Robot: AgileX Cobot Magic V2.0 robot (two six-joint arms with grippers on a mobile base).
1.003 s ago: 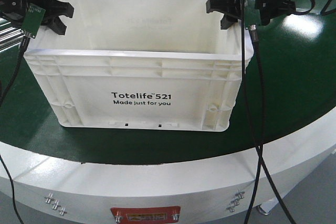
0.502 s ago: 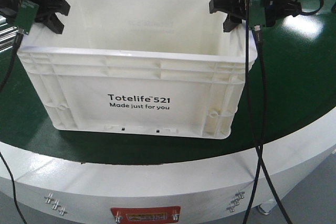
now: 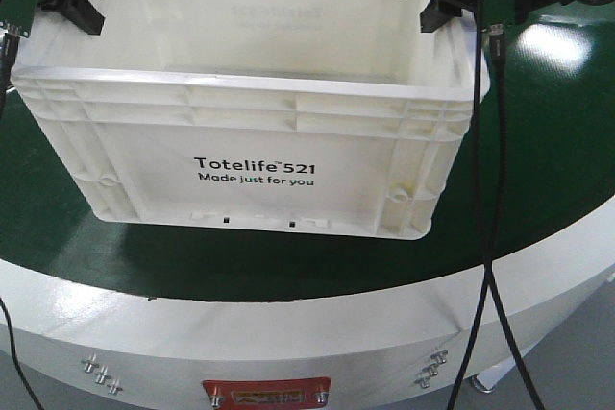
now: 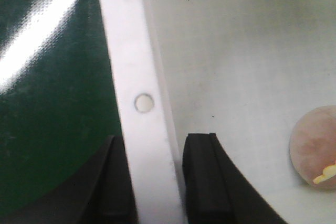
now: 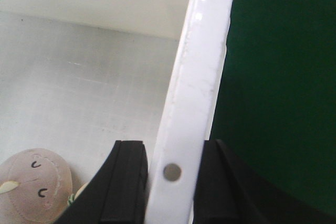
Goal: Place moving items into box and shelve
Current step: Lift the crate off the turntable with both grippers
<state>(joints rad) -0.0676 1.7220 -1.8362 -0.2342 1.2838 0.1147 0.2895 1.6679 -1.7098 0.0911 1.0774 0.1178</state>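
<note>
Left hand: my left hand (image 4: 157, 145) is pinching the left end wall of the large cream-white rectangular plastic crate (image 3: 250, 132), one black finger (image 4: 203, 179) inside the wall and one outside, both pressed to the ribbed rim (image 4: 131, 51).
Right hand: my right hand (image 5: 173, 150) grips the opposite end wall the same way, one finger inside, one outside, with the rim between them.
Where the crate lies: directly between my two hands, on or just above the dark green worktop (image 3: 538, 160). I cannot tell from the front view whether its base is touching.
Long axis: it runs left to right, from one hand to the other. I hold the two short ends, and the printed long side faces the front camera.
Nearer arm: neither. Each hand is already on its own end, so I judge that any carry to the shelf must keep both ends level and moving together.
Contents: a round beige soft toy (image 5: 31, 182) with a drawn face lies on the crate floor near my right hand. A round pinkish shape (image 4: 315, 153) shows near my left, and I cannot tell if it is the same toy.
Count: one crate, two hands gripping it, and one soft round thing in each wrist view.
</note>
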